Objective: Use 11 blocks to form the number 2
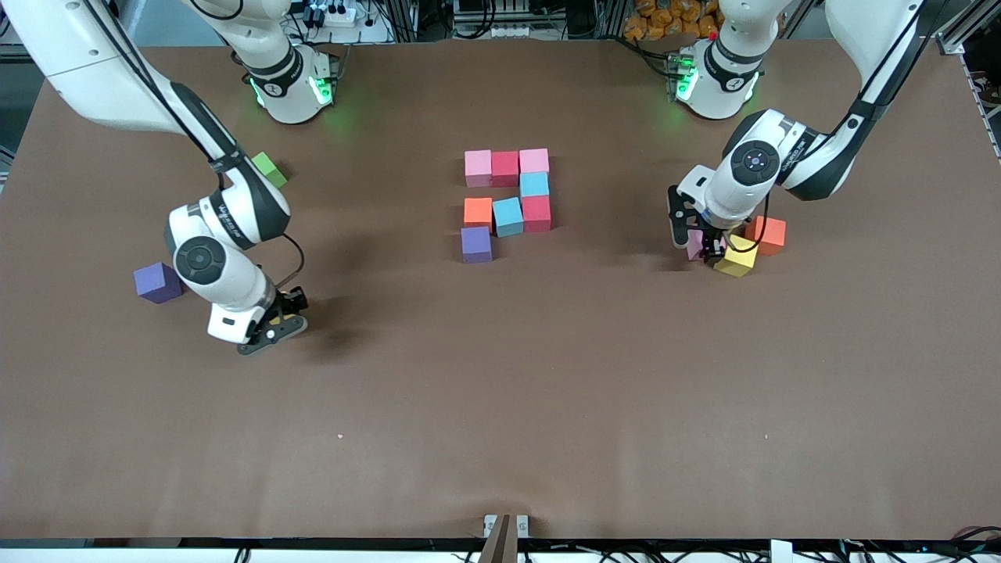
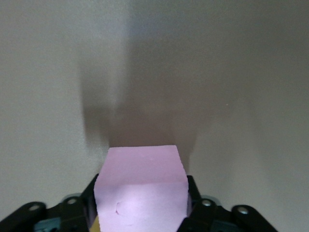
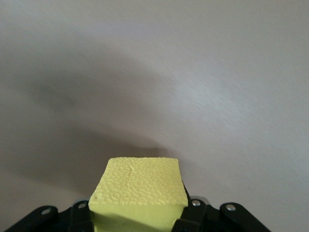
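You have a wide brown table [image 1: 500, 407] with the unfinished number 2 [image 1: 507, 203] near its middle, somewhat toward the robots' edge: eight cubes so far. The right gripper [image 1: 275, 322], low over the table toward the right arm's end, is clamped on a yellow block [image 3: 137, 195]; a purple cube [image 1: 158, 281] sits beside that arm. The left gripper [image 1: 708, 244] is down at the left arm's end with its fingers [image 2: 193, 205] against a pink block [image 2: 141, 188], beside another yellow cube [image 1: 736, 259] and an orange cube [image 1: 766, 234]. I judge these foam-like blocks light, slightly soft and grippy, so take each by two flat side faces, square on, without squeezing hard.
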`<action>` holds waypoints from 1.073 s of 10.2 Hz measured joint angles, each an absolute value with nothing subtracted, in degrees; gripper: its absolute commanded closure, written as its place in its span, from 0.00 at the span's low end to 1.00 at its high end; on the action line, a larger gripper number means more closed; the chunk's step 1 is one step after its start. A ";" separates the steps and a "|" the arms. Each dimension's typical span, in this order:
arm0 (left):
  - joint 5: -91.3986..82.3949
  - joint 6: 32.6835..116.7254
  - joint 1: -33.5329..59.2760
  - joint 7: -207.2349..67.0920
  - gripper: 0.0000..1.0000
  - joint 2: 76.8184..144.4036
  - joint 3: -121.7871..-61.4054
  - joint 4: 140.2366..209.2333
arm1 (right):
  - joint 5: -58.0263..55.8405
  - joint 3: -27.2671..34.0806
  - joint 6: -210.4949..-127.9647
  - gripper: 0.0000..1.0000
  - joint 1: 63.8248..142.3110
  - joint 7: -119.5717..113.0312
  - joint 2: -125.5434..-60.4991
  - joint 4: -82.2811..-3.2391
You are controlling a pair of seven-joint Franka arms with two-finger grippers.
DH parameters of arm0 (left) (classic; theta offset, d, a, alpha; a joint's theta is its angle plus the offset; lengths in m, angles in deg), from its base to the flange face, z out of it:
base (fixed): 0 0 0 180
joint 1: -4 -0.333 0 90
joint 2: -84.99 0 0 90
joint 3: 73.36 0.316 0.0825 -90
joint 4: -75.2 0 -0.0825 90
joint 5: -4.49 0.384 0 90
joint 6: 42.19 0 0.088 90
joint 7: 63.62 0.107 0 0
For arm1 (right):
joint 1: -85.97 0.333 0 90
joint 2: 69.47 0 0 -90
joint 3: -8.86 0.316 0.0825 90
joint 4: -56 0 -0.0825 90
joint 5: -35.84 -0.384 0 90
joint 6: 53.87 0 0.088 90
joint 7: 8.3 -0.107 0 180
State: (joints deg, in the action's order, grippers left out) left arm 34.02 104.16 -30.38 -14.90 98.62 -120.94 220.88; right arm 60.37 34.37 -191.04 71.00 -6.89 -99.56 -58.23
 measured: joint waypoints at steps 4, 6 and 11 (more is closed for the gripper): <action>32.98 106.01 -30.11 -20.40 0.60 98.63 -122.00 218.04 | 54.00 35.27 -188.06 1.00 80.13 -20.61 -99.56 -55.51; 28.87 105.65 -27.82 -25.16 0.60 99.47 -123.26 212.74 | 48.98 35.30 -187.77 1.00 86.85 -27.83 -99.66 -53.07; 27.44 86.12 -19.40 -43.36 0.60 105.22 -123.44 194.27 | 46.50 35.06 -183.91 1.00 99.73 -47.61 -106.22 -41.96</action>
State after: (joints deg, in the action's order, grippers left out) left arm 27.44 86.12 -19.40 -43.36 105.22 -123.44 194.27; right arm 46.50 35.06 -183.91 99.73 -47.61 -106.22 -41.96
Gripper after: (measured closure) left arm 0.396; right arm 0.449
